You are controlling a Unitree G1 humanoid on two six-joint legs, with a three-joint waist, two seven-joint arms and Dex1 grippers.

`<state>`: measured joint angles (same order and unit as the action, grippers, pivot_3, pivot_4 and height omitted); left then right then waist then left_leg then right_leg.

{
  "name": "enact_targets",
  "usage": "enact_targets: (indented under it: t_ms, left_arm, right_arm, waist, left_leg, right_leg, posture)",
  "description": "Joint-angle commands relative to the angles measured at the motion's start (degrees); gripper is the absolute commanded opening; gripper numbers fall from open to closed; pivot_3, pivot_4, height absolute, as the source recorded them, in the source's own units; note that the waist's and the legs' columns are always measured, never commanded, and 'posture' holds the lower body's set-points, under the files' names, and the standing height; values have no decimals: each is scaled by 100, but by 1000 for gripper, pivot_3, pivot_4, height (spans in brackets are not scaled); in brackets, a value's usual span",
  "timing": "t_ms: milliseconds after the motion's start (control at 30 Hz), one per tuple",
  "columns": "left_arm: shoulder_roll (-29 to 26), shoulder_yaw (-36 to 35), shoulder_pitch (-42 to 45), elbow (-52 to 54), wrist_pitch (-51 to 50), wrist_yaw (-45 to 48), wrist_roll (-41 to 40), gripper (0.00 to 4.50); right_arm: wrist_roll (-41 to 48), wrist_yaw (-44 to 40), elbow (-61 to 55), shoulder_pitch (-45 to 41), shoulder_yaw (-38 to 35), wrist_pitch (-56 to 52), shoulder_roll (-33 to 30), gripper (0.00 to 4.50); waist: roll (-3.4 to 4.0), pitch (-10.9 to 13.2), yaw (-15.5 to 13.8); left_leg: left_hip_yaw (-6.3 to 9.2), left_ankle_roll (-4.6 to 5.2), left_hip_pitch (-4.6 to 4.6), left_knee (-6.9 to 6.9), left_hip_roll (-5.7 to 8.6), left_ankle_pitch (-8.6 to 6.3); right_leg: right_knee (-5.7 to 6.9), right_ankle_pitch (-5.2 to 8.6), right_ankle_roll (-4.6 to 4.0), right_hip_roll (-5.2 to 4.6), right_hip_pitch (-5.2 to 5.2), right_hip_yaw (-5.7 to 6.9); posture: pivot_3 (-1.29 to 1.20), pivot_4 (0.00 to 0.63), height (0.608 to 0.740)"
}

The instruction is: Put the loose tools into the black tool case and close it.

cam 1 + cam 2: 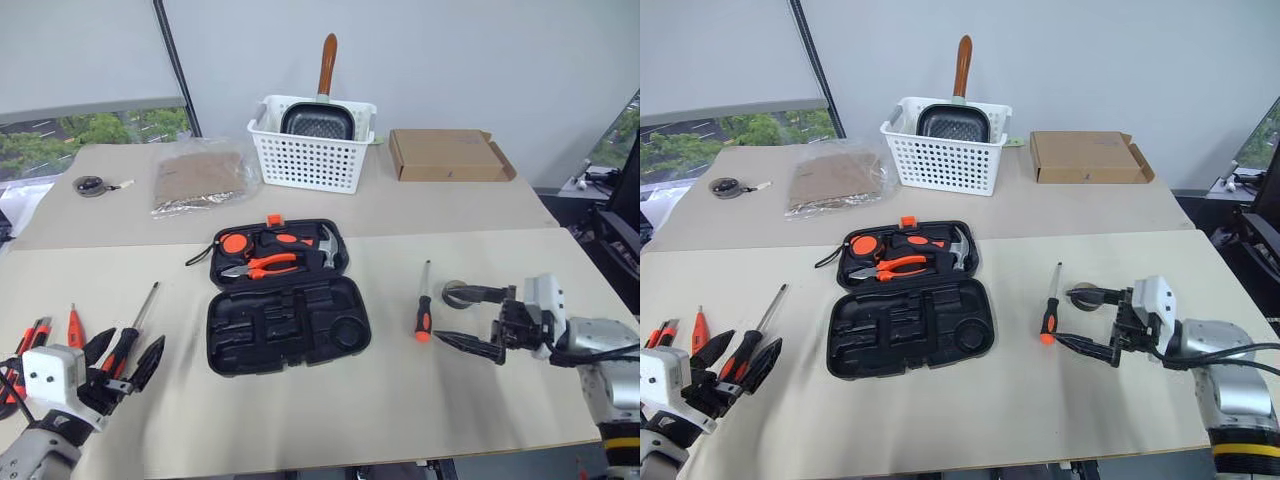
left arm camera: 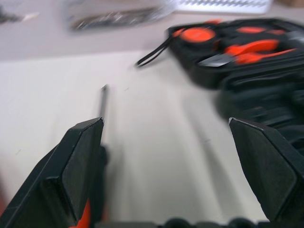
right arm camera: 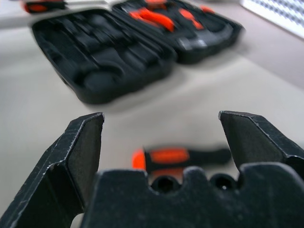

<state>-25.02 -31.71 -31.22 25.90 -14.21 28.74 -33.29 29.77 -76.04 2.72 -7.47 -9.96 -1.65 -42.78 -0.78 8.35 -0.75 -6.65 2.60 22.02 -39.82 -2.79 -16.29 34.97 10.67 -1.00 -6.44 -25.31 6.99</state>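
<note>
Both grippers, left [image 1: 125, 360] and right [image 1: 466, 318], spread their fingers empty beside the open black tool case [image 1: 285, 300].

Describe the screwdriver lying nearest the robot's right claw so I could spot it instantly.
Start at the open black tool case mid-table, then look toward the right gripper. The screwdriver lies alone between them, orange tip of its handle nearest the robot. The other loose tools cluster by the left gripper.
</note>
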Motion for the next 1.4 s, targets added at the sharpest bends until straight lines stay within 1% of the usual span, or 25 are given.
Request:
enact_targets:
  t_ms: [33,200,367,433,467,500,600,633,700,733,867,967,1100,1133,1200,1267,1333,1400]
  left_arm:
    - [-110,-204,31,-53,-467,-433,117,4500]
    - [-261,-106,63,-171,-883,-515,282,4500]
    - [-378,32,60,-223,-1477,-471,227,4500]
    - [-397,27,83,-263,-1597,-451,235,3993]
    - [-402,12,94,-293,-1631,-445,246,3836]
    - [-398,0,101,-308,-1650,-438,245,3494]
    - [-337,-64,133,-287,-1675,-475,219,2262]
    - [-306,-94,154,-273,-1689,-520,217,1969]
    - [-258,-147,202,-262,-1697,-582,215,1140]
    - [-233,-182,230,-245,-1683,-597,194,943]
    - [-221,-280,423,-126,-1503,-557,149,943]
    - [-360,-285,700,27,-1213,-253,58,943]
    - [-848,-219,1295,-175,-841,569,-66,943]
    - [-1066,-130,1508,-317,-804,855,-82,943]
    - [-1674,360,2035,-748,-529,1764,100,943]
    - [-2172,943,2524,-1259,-18,2649,461,943]
    - [-2512,1500,3082,-1815,410,3409,719,943]
    - [-2712,2022,3668,-2357,806,4058,969,943]
  right_arm:
    - [219,-163,-341,-319,122,-159,22,4461]
    - [221,-237,-354,-484,214,-208,55,4461]
    - [143,-308,-214,-580,259,-133,106,4461]
    - [128,-322,-197,-606,264,-126,123,4500]
    - [124,-321,-196,-623,270,-130,131,4500]
    - [123,-321,-197,-633,273,-132,135,4500]
    - [118,-309,-193,-640,271,-112,148,4500]
    - [131,-304,-196,-639,265,-120,155,4500]
    - [155,-301,-207,-631,249,-130,163,4500]
    - [166,-302,-218,-622,238,-131,162,4500]
    - [280,-192,-329,-590,162,-217,215,4500]
    - [361,-44,-434,-581,88,-311,262,4500]
    - [428,201,-549,-565,-9,-441,306,4500]
    - [428,256,-575,-560,-10,-463,306,4500]
    - [424,341,-615,-558,11,-491,323,4500]
    - [412,395,-625,-577,40,-503,344,4500]
    - [402,418,-606,-604,52,-509,356,4500]
    - [405,414,-560,-587,-1,-484,346,4500]
  waist:
    - [-3,2,-1]
    - [-5,3,-48]
    - [-5,2,-51]
    - [-3,2,-60]
    - [0,1,-63]
    - [3,0,-63]
    - [5,-1,-63]
    - [5,0,-64]
    - [6,-1,-70]
    - [6,-1,-74]
    - [5,0,-91]
    - [3,1,-102]
    - [-1,2,-159]
    - [1,2,-160]
    - [1,2,-160]
    - [2,2,-169]
    - [6,2,-151]
    - [8,2,-144]
  left_leg:
    - [0,0,0,0,0,0]
    - [3,-11,1,0,-1,-6]
    - [0,-14,0,0,0,-8]
    - [1,-14,-1,0,0,-8]
    - [1,-14,-3,0,0,-8]
    - [0,-14,-2,0,0,-8]
    - [0,-15,-3,0,0,-8]
    - [0,-15,-3,0,0,-8]
    - [0,-15,-3,-1,1,-8]
    - [0,-15,-4,-1,1,-9]
    - [1,-16,-3,-1,1,-9]
    - [2,-17,-2,-1,0,-8]
    - [2,-20,3,-5,1,-7]
    - [3,-21,4,-5,1,-6]
    - [1,-21,5,-5,2,-6]
    - [-1,-16,5,-5,4,-3]
    - [-3,-15,9,-5,8,-1]
    - [-11,-9,10,-2,10,2]
  right_leg:
    - [-1,0,0,0,0,0]
    - [1,6,-10,-1,-1,6]
    - [0,14,-23,-2,0,3]
    - [2,13,-23,-2,0,4]
    - [2,14,-23,-3,0,4]
    - [2,14,-23,-3,0,3]
    - [3,14,-24,-4,0,3]
    - [3,14,-24,-4,0,3]
    - [3,13,-23,-6,1,3]
    - [2,13,-23,-7,2,3]
    - [5,13,-23,-6,0,4]
    - [6,13,-23,-4,0,6]
    - [6,12,-25,-1,-1,11]
    - [6,13,-26,-1,-2,13]
    - [5,12,-25,-2,-2,10]
    - [6,6,-14,0,-2,11]
    - [6,1,-7,3,-6,15]
    - [4,-2,-2,3,-9,10]
  posture:
    - [0,150,700]
    - [0,150,700]
    - [0,150,700]
    - [0,150,700]
    - [0,150,700]
    - [0,150,700]
    - [0,150,700]
    - [0,150,700]
    - [0,150,700]
    - [0,150,700]
    - [0,150,700]
    - [0,150,700]
    - [0,150,700]
    - [0,150,700]
    - [0,150,700]
    - [0,150,700]
    - [0,150,700]
    - [0,150,700]
